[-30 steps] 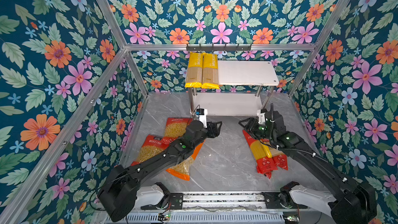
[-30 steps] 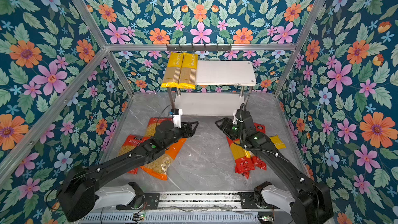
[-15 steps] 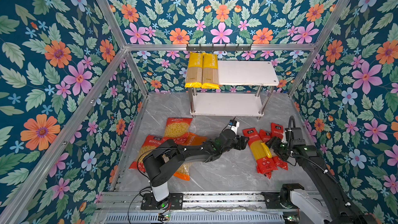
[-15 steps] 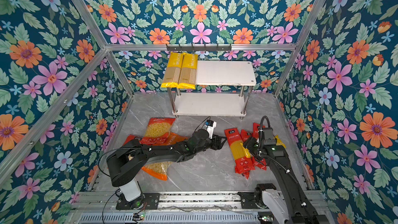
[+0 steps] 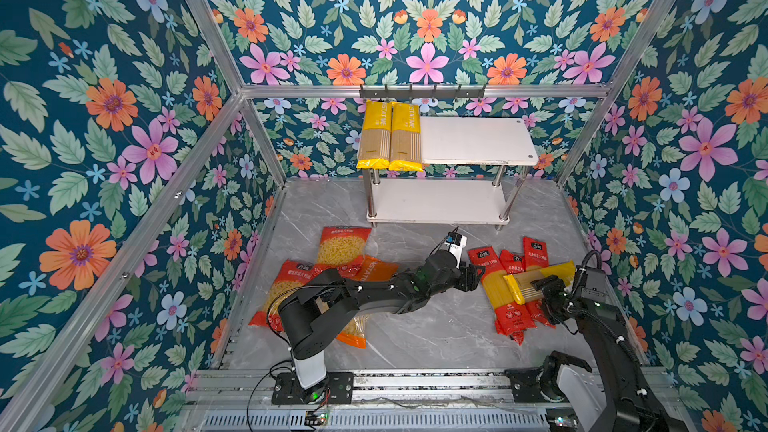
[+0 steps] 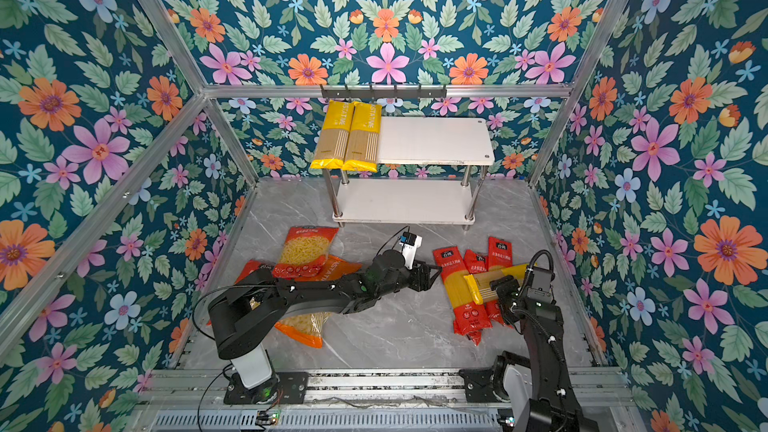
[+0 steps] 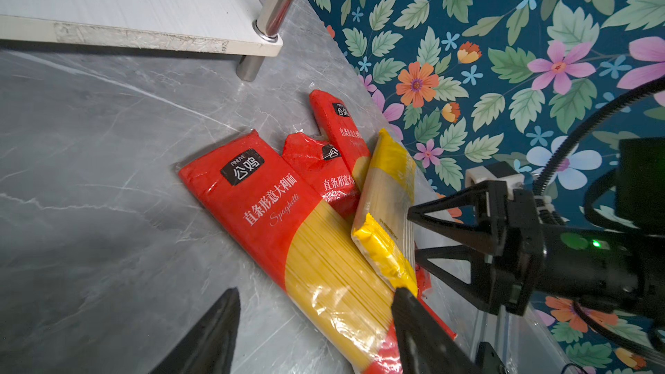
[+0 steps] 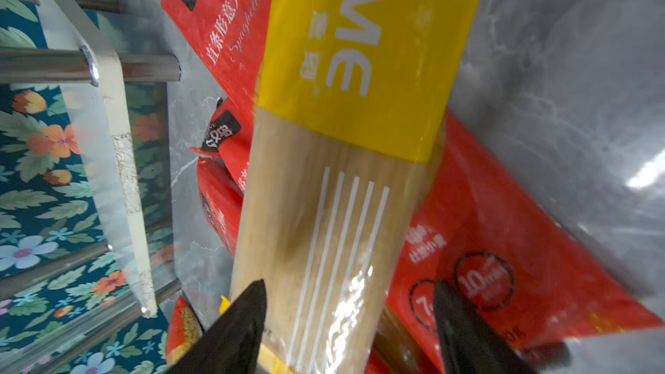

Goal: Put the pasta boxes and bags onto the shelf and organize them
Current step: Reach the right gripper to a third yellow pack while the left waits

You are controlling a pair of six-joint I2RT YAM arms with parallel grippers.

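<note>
Yellow long plastic PASTATIME pack (image 8: 342,192) lies atop red plastic spaghetti packs (image 7: 259,196); R fingers (image 8: 241,322) straddle it, released. L fingers (image 7: 212,332) spread, empty.

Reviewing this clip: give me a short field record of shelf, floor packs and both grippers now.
shelf top board: two yellow packs side by side at its left end
shelf lower board: nothing on it
floor, right: three red spaghetti packs, third yellow pack lying across them
floor, left: three macaroni bags, overlapping
left gripper: open, by the red packs
right gripper: open, astride the third yellow pack
</note>
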